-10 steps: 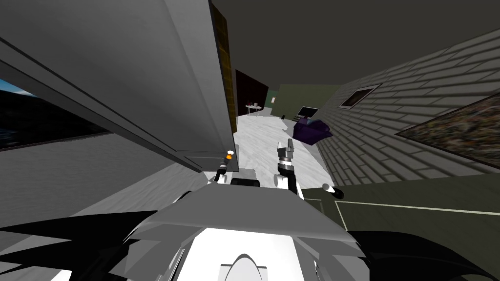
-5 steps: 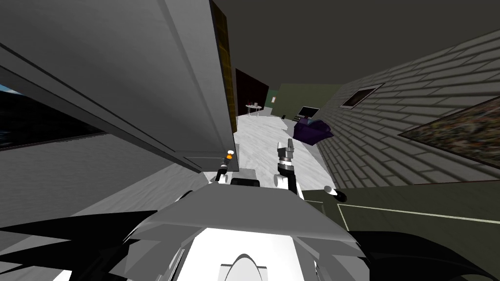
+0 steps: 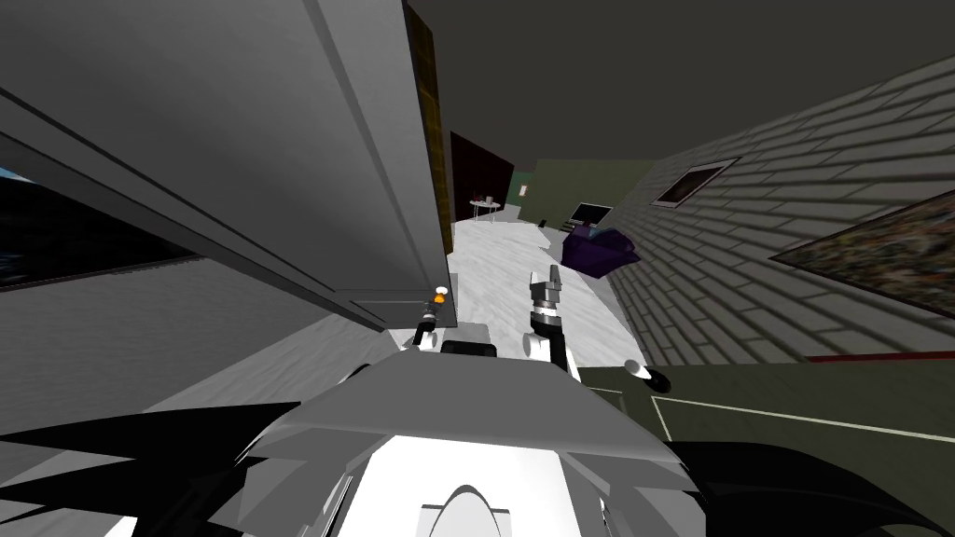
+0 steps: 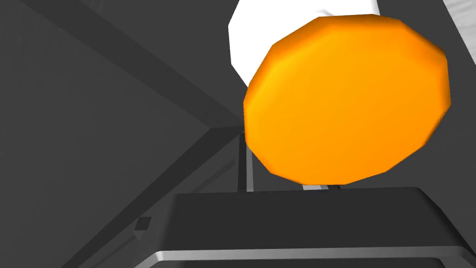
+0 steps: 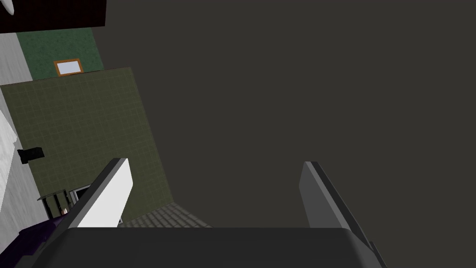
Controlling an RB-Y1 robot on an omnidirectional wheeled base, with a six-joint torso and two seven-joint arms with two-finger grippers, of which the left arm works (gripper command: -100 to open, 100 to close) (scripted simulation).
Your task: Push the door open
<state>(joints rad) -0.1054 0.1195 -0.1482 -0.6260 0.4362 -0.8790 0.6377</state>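
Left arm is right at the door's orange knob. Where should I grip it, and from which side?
Grip the orange knob across its rim, coming straight at its flat face. It is a round, faceted disc on a white stem at the grey door, so the rim probably offers opposed sides for the jaws; the stem behind looks harder to reach.

Both arms show small at the centre of the head view, just above the chest's tip. The left forearm (image 3: 420, 341) reaches forward and slightly right, ending in the left gripper (image 3: 429, 318), a thin dark shape just left of centre. The right forearm (image 3: 548, 337) stands to its right, angled up the frame. The right gripper (image 3: 554, 277) points toward the top of the picture. In the right wrist view its two fingers (image 5: 109, 195) stand wide apart with nothing between them.
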